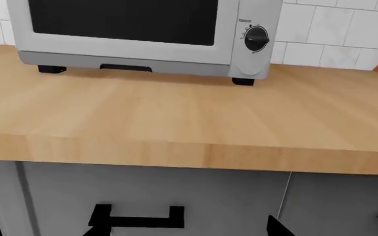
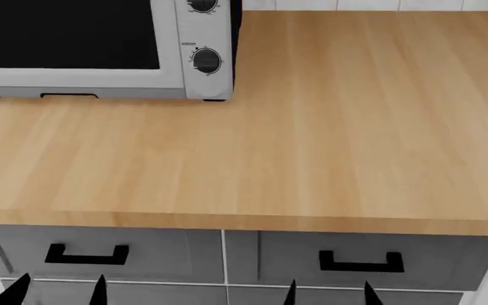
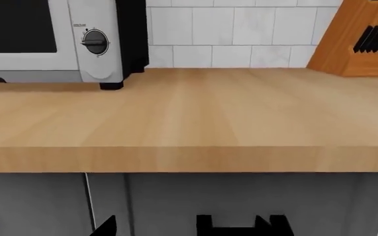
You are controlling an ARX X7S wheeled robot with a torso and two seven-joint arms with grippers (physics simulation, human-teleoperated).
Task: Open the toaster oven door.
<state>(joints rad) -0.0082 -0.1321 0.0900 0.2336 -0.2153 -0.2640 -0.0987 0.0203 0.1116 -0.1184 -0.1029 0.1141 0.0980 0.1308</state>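
Observation:
The toaster oven (image 2: 195, 82) stands at the back left of the wooden counter (image 2: 312, 159). Its door (image 2: 66, 77), a silver frame round a dark window, looks shut. The door's bar handle is out of view. Two black knobs (image 2: 206, 61) sit on the panel to the door's right. The oven also shows in the left wrist view (image 1: 251, 61) and the right wrist view (image 3: 97, 64). My left gripper (image 2: 58, 289) and right gripper (image 2: 329, 293) are open and empty. They are low in front of the drawers, below the counter edge and far from the oven.
Grey drawer fronts with black handles (image 2: 87, 255) (image 2: 361, 260) lie under the counter. A wooden knife block (image 3: 356, 44) stands at the back right. A white tiled wall (image 3: 241, 29) is behind the counter.

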